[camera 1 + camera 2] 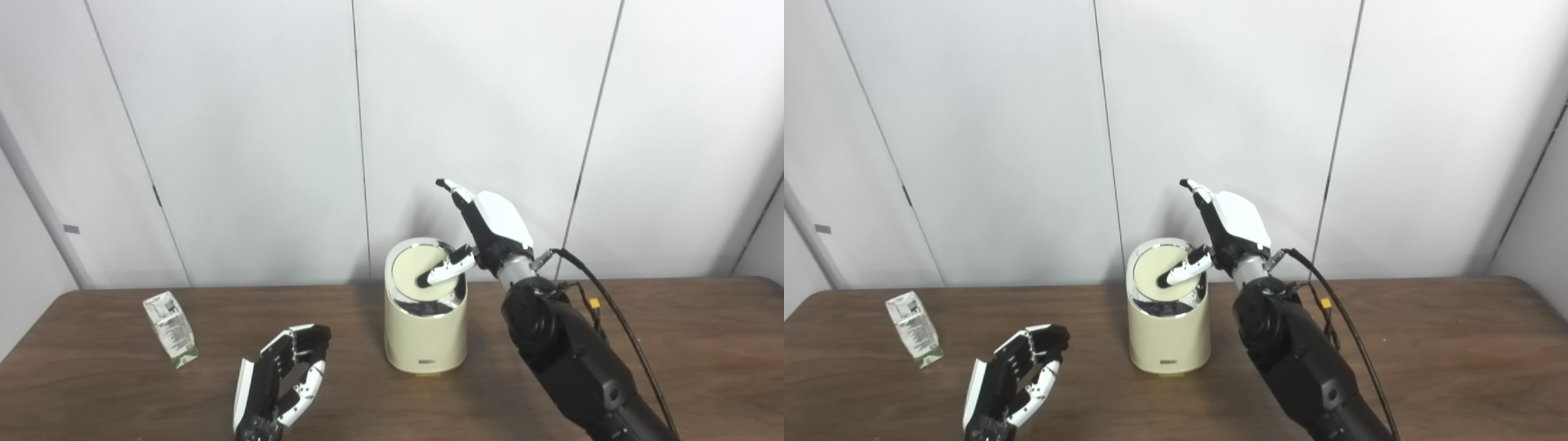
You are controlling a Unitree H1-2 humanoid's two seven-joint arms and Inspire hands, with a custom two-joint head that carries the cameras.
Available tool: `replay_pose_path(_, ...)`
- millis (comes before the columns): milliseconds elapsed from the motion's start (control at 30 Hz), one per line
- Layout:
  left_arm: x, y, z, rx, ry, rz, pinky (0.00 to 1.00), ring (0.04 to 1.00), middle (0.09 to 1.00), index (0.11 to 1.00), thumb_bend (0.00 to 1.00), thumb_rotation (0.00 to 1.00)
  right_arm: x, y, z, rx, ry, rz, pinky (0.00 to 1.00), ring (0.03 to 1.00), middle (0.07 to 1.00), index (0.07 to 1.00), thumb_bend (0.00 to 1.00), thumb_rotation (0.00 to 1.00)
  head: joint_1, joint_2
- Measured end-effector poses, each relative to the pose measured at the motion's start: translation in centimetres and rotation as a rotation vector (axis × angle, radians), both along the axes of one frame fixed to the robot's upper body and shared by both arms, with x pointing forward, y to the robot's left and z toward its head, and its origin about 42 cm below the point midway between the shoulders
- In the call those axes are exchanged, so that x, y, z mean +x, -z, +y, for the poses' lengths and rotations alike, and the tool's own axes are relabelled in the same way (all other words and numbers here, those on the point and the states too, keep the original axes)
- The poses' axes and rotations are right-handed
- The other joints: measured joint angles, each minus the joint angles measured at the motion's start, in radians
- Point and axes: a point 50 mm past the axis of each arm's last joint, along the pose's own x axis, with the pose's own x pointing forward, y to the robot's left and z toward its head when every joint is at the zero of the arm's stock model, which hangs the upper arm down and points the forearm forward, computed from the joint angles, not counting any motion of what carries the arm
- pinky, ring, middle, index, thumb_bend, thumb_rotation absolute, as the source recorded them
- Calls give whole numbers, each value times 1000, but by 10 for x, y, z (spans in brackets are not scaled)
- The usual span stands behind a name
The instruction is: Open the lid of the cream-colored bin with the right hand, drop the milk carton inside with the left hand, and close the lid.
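The cream-colored bin [425,334] stands at the table's middle, with a chrome ring around its round cream lid [413,267]. My right hand [490,229] hovers at the bin's right rear. Its fingers point up and its thumb tip rests on the lid. It holds nothing. The milk carton [171,329], white with green print, stands slightly tilted at the table's left. My left hand [283,380] is partly open and empty, low over the table's front, between the carton and the bin and touching neither.
The brown wooden table [674,343] runs across the whole view. White wall panels [245,122] stand close behind it. A black cable [612,318] runs along my right forearm.
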Motion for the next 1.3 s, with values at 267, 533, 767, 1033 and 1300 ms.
replay_pose_path(267, 0, 0, 0, 0, 3, -1, 591, 657, 666, 659, 194, 182, -4, 5, -5, 24, 7, 9, 745, 881, 925, 926, 912, 27, 3, 5)
replay_pose_path(533, 0, 0, 0, -10, 7, -1, 593, 664, 667, 660, 204, 187, -8, 24, -26, 181, 17, 171, 786, 917, 963, 960, 772, 624, 2, 9)
replay_pose_path(767, 0, -1, 0, -9, 7, -1, 593, 661, 668, 659, 197, 189, -19, 34, -38, 293, -8, 319, 778, 901, 943, 960, 787, 895, 3, 8)
replay_pose_path(1033, 0, -1, 0, -2, 6, -2, 595, 657, 664, 655, 203, 208, -24, 28, -34, 319, -44, 318, 792, 911, 943, 960, 803, 928, 3, 6)
replay_pose_path(1300, 0, -1, 0, -1, 6, -3, 600, 662, 668, 662, 202, 205, -26, 30, -37, 358, -68, 307, 839, 936, 963, 972, 833, 997, 8, 6)
